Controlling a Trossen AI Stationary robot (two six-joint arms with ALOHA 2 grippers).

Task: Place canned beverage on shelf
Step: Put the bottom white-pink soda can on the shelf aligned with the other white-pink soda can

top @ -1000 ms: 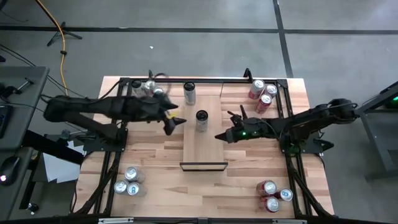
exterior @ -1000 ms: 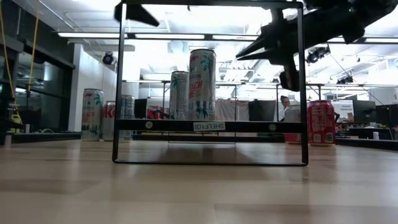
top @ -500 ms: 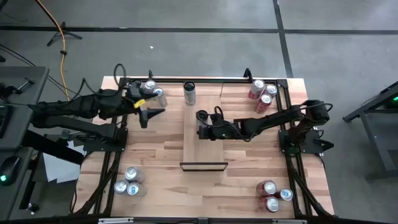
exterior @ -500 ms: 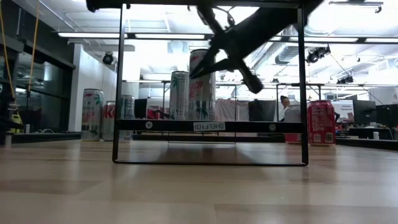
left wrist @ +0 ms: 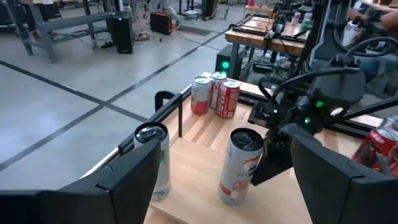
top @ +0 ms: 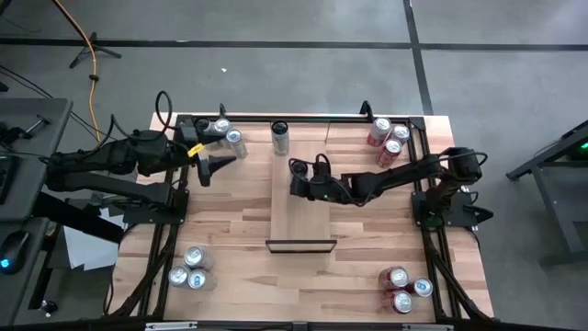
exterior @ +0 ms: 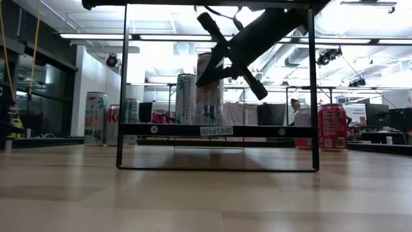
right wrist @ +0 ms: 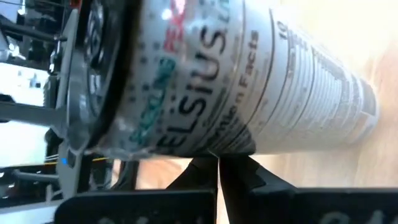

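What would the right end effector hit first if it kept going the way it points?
The tall white can standing on the shelf. The shut right end effector already sits right against it, apparently touching, though contact depth is unclear.

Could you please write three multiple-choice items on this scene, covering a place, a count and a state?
1. Where does the white can by the right gripper stand?
A. on the floor
B. on the shelf
C. among the front left cans

2. How many red cans stand at the table's back right corner?
A. one
B. five
C. three

3. How is the left gripper?
A. fingers open, empty
B. shut on a can
C. shut on a cable

Answers: 1 B, the can stands on the pale panel. 2 C, three tops show there. 3 A, its fingers are spread with nothing between them.
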